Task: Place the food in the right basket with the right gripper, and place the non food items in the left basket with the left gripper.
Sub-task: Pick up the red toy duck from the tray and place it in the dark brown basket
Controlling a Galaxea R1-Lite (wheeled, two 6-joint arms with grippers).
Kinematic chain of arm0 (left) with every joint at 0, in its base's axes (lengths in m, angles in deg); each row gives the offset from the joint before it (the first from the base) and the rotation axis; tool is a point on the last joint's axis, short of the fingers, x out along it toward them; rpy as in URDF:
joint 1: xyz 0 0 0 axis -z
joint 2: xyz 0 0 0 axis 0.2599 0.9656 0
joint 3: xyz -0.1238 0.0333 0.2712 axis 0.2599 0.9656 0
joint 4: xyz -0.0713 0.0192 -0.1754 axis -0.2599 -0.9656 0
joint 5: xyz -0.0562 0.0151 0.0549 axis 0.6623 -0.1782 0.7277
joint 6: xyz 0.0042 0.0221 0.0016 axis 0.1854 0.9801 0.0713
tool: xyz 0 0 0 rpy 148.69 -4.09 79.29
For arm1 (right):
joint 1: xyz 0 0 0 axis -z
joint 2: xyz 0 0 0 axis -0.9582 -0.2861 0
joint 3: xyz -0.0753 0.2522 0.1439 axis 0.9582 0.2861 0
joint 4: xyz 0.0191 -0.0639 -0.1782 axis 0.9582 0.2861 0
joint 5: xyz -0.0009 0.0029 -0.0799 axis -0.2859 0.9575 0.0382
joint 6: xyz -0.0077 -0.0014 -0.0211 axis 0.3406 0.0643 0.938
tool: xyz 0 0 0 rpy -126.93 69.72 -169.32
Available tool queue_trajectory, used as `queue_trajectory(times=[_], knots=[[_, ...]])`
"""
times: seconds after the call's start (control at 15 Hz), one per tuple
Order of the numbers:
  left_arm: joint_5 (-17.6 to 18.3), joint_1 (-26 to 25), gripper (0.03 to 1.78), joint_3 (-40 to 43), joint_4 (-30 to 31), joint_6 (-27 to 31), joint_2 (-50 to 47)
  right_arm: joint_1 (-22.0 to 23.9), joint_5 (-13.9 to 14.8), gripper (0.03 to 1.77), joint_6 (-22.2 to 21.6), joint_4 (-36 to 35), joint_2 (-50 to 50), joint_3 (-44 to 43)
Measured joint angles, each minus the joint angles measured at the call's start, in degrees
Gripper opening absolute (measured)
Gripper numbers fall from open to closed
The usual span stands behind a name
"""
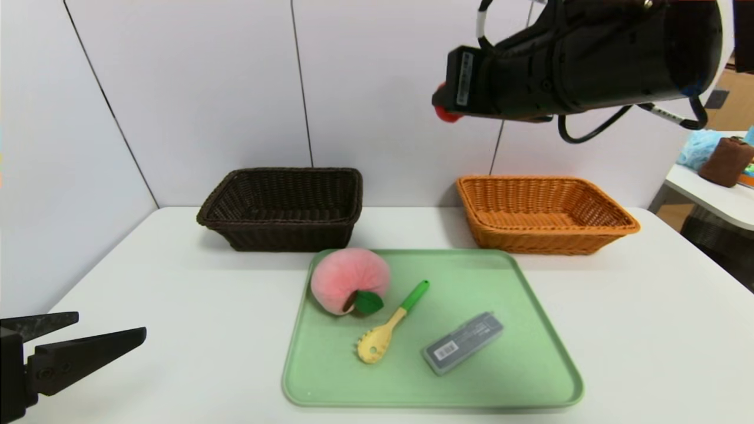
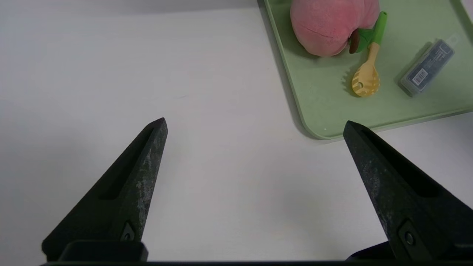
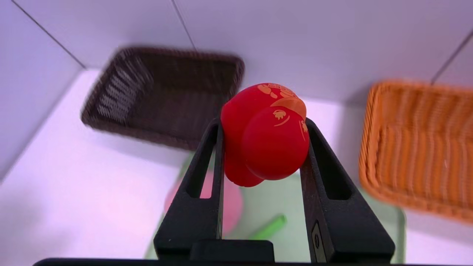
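gripping the small red duck toy [image 3: 266,138] between both fingers of the right gripper [image 3: 263,127], high over the table [image 1: 194,330], with the toy clear of both baskets. from there, to be carried leftward and down to reach the dark brown basket [image 1: 280,222], the proper home for a non-food item; down and to the right for the orange-tan basket [image 1: 548,231], meant for food only. nearer to the right arm by far, being already in its grip, though by the task a job for the left gripper [image 1: 111,325], spread wide, holding nothing, well above the table, left of the near left part of the green tray [image 1: 471,386]. so, probably, either a handover or a direct drop from the right; impossible to tell which. orange beak aimed out past the fingertips, away from the wrist; squeezed across its sides, with its long axis foreshortened and hard to read. best kept gripped until squarely over the dark rim, since rounded, smooth sides could roll or slip on release. still to be sorted from the tray: the plush peach [image 1: 350,280], the pasta spoon [image 1: 386,330] and the grey case [image 1: 463,343].
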Motion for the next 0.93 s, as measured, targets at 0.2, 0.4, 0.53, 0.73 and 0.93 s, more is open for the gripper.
queue_trajectory(times=[0.2,0.4,0.53,0.73,0.93], knots=[[-0.06,0.00,1.69,-0.11,0.00,-0.06,-0.45,-1.00,0.41,0.60,4.94,-13.42,-2.62,0.04],[-0.04,-0.01,1.69,0.07,-0.04,-0.23,-1.08,-1.44,0.17,0.60,12.29,-26.98,-7.24,0.00],[-0.02,-0.01,1.69,0.35,-0.06,-0.30,-1.57,-1.77,-0.27,0.60,16.04,-33.05,-10.91,-0.07],[-0.02,-0.01,1.69,0.90,-0.17,-0.11,-2.18,-2.40,-2.11,0.60,17.32,-36.52,-15.65,-0.16],[-0.02,-0.01,1.69,1.29,-0.34,-0.09,-2.71,-2.95,-4.60,0.59,17.52,-38.56,-19.40,-0.24]])
